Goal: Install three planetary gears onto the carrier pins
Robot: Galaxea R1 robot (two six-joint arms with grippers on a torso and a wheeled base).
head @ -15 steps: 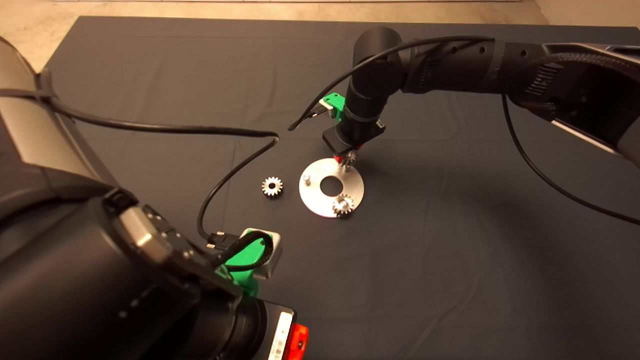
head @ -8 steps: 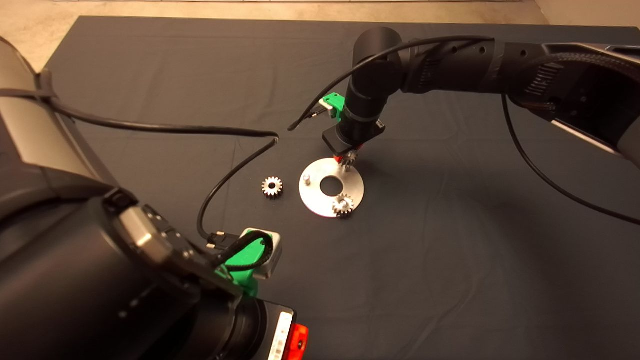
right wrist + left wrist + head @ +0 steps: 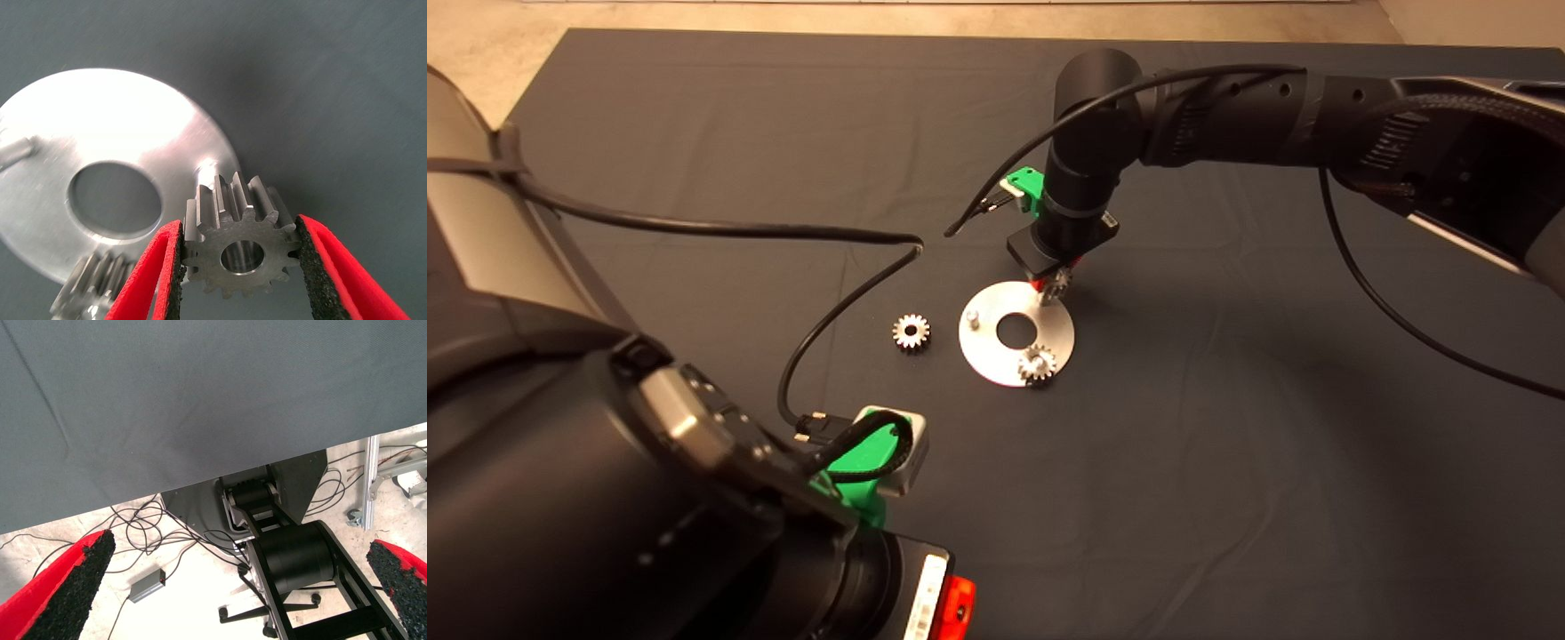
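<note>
The silver carrier disc (image 3: 1054, 331) lies mid-mat, and one planetary gear (image 3: 1037, 364) sits on its near pin. A bare pin (image 3: 974, 316) stands at the disc's left. My right gripper (image 3: 1054, 284) hangs over the disc's far edge, shut on a second gear (image 3: 238, 250), held just above the far pin (image 3: 208, 172). The seated gear (image 3: 90, 290) and the disc (image 3: 113, 127) also show in the right wrist view. A third gear (image 3: 911, 332) lies flat on the mat left of the disc. My left gripper (image 3: 233, 587) is open, parked at the lower left beyond the mat's edge.
A black cable (image 3: 818, 329) loops across the mat left of the loose gear. In the left wrist view the floor shows a robot base (image 3: 293, 553), tangled cables and a small grey box (image 3: 147, 585).
My right gripper with its gear has shifted slightly right over the disc's far pin. The left arm, the loose gear and the seated gear have not moved.
</note>
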